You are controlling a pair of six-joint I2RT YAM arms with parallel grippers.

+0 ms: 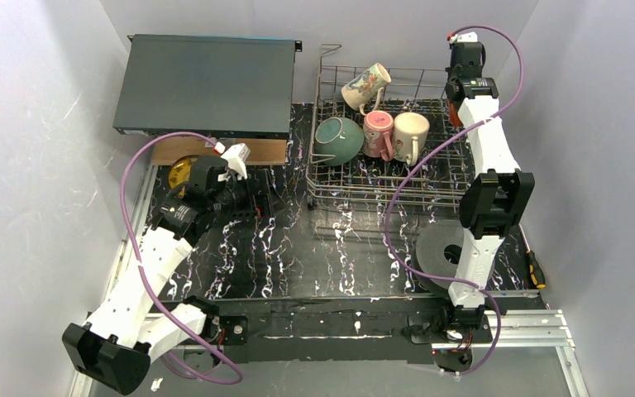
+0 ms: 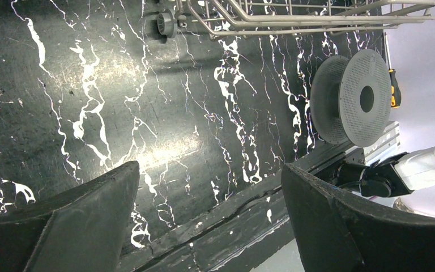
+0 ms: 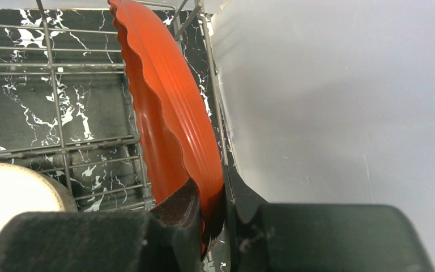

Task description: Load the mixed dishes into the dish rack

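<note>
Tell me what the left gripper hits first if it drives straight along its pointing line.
Probably the black marbled tabletop: that, its dark front edge and some grey floor show between the fingers of the open left gripper. The dish rack and grey disc lie off that line; depth is uncertain.

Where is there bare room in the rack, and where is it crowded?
Free: the rack's front rows, between the bowl and mugs and its near wall. Crowded: the back half, and the right wall, where the right gripper holds the plate.
</note>
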